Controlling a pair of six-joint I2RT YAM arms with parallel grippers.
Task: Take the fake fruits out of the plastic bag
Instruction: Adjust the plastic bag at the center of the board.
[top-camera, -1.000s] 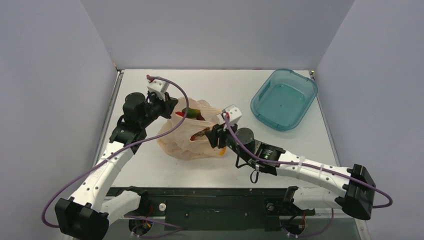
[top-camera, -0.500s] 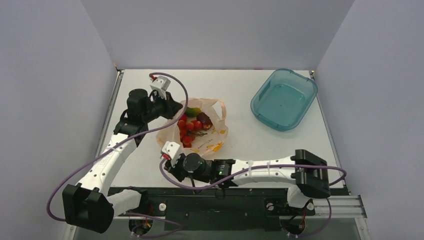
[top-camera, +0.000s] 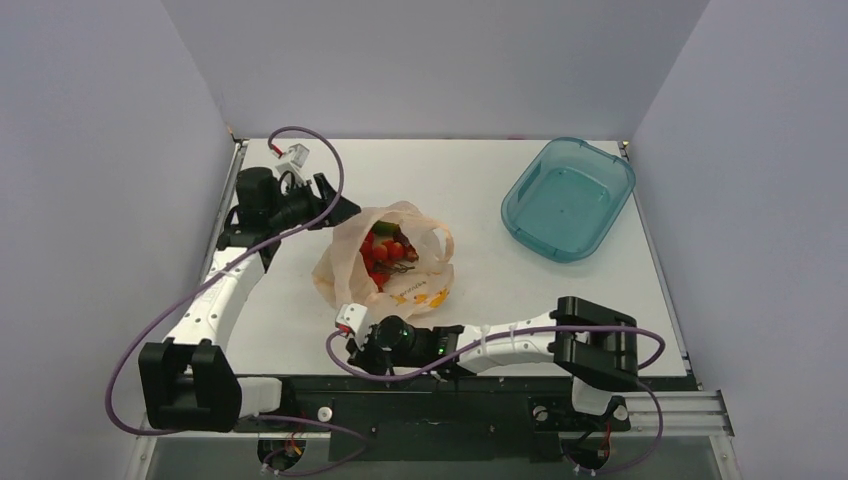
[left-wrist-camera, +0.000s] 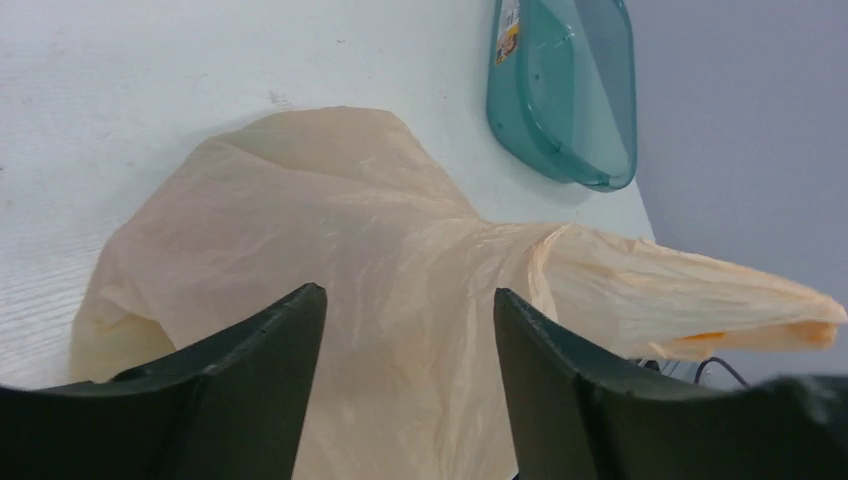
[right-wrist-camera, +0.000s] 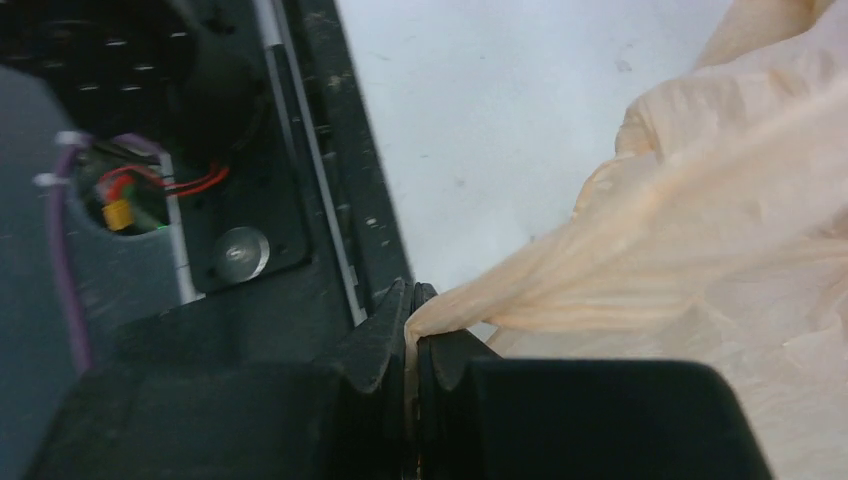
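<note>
**Bag Handling: Thin Film, Light Contents**

Left gripper (left-wrist-camera: 408, 295) is open, facing the plastic bag (top-camera: 420, 290) at mid-table. The film is soft, slippery and tearable, so grasp a gathered edge or handle. The fake fruits (top-camera: 385, 252) inside look light. Right gripper (right-wrist-camera: 412, 300) pinches the bag's near edge.

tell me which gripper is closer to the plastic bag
Right. The right gripper is shut on a pinched fold at the plastic bag's near edge, touching it. The left gripper is open beside the bag's far-left side, not gripping it.
</note>
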